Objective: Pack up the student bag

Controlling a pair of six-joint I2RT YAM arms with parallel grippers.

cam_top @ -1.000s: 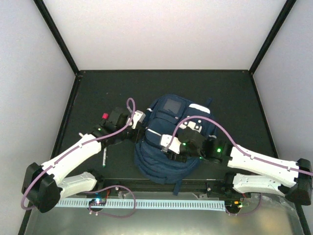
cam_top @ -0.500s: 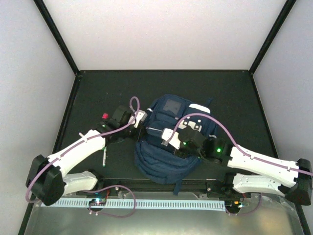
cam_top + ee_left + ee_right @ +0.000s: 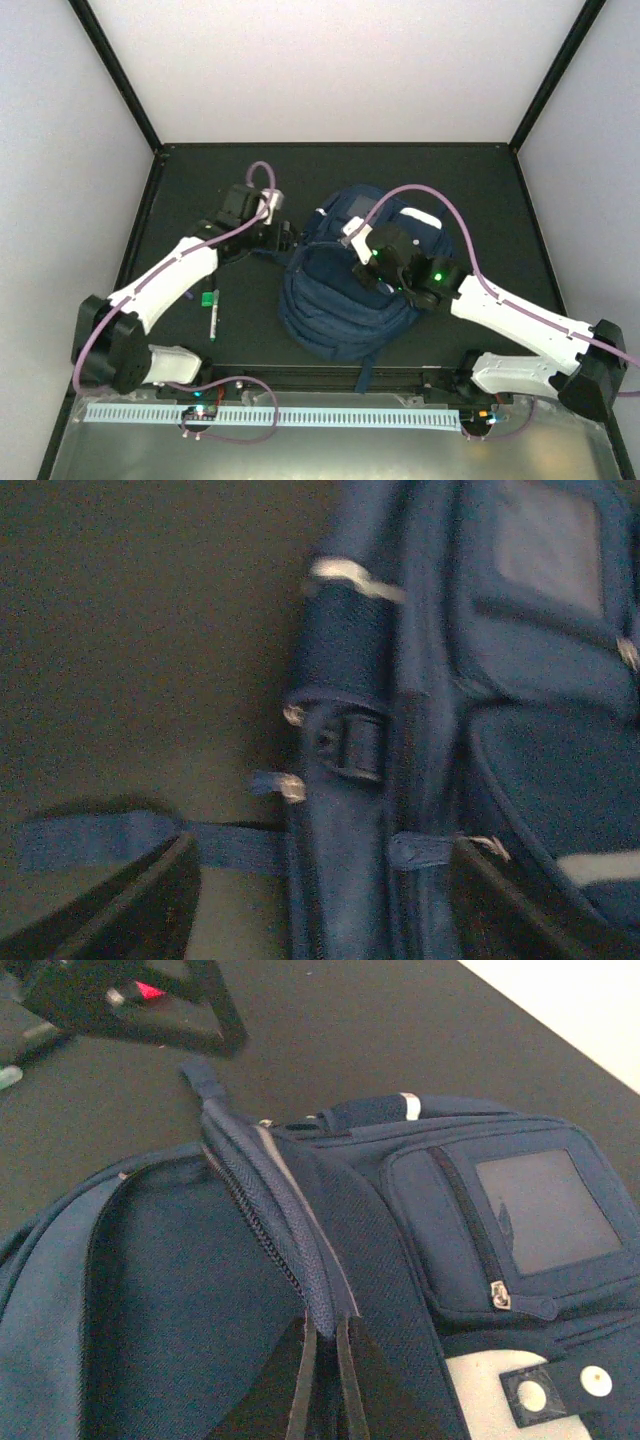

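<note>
The student bag [image 3: 335, 305] lies flat mid-table, navy blue with a clear front pocket and a white buckle patch [image 3: 510, 1380]. My right gripper [image 3: 325, 1355] is shut on the bag's zip edge [image 3: 285, 1230] and holds that fabric ridge up; in the top view it [image 3: 360, 262] sits over the bag's upper middle. My left gripper [image 3: 330, 900] is open, its dark fingers [image 3: 150, 900] straddling the bag's left side [image 3: 345, 810] by a strap and buckle, gripping nothing. From above the left gripper [image 3: 285, 237] is at the bag's upper left corner.
A pen [image 3: 212, 315] with a green cap lies on the black mat left of the bag. A small red object [image 3: 150, 990] shows under the left arm. Black frame posts [image 3: 115, 70] and pale walls bound the table. The bag's bottom strap [image 3: 365, 375] reaches the near edge.
My right gripper closed on the zip edge and pulled it up and away. My left gripper let go, opened and moved to the bag's upper left corner. The bag shifted slightly.
</note>
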